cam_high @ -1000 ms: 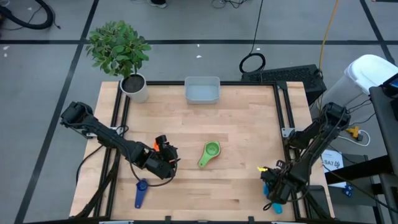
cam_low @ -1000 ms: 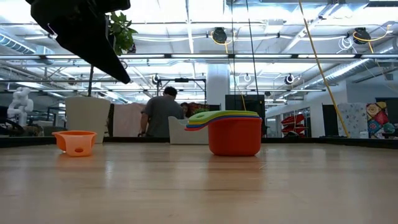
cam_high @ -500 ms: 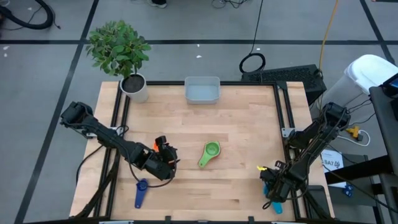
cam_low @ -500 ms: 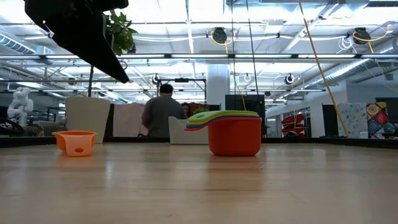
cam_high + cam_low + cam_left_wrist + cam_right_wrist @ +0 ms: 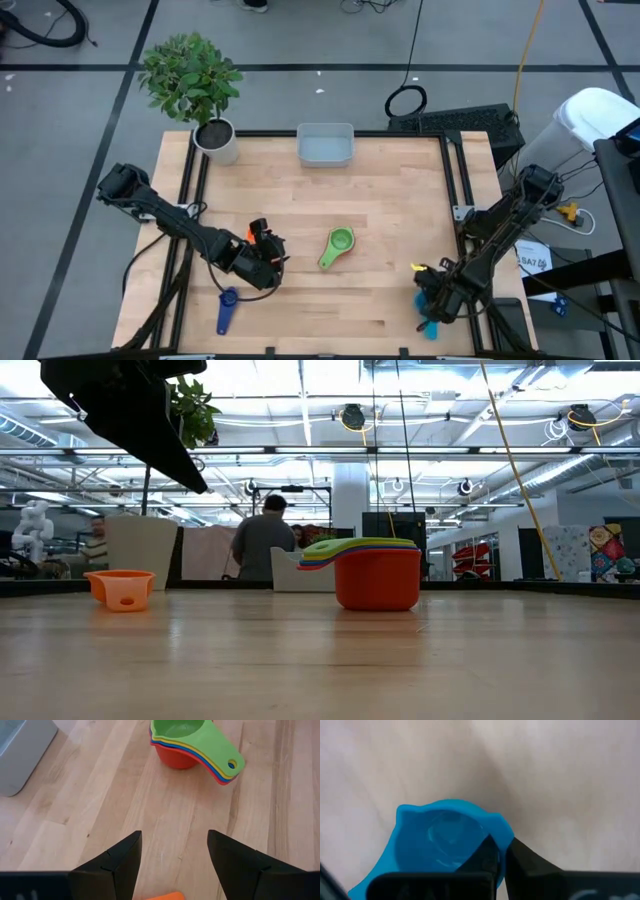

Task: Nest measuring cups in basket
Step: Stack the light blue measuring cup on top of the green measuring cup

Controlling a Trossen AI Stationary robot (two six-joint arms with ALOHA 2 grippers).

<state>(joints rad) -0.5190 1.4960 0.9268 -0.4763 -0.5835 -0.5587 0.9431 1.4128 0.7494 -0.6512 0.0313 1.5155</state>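
right end effector pinches the bright blue cup

at the near right corner of the table (image 5: 380,190), the right end effector (image 5: 432,305) has its fingers squeezed onto the rim of the bright blue cup (image 5: 442,840). the cup sits low over the wood, right by the table edge.

near the front left lies the dark blue cup (image 5: 226,308), flat on the table with nothing holding it.

just behind it is the left end effector (image 5: 268,262). its fingers are wide apart and hold nothing. the orange cup (image 5: 121,587) sits right under it.

in the middle of the table is a stack of cups (image 5: 337,247). the green cup (image 5: 192,732) is on top, yellow and blue rims peek out below it, and the red cup (image 5: 377,578) is at the bottom. the handles all point the same way.

far back, at the middle of the far edge, stands the basket (image 5: 325,145). a plant pot (image 5: 217,139) stands at the far left corner.

beyond the table a person (image 5: 264,541) stands in the room.
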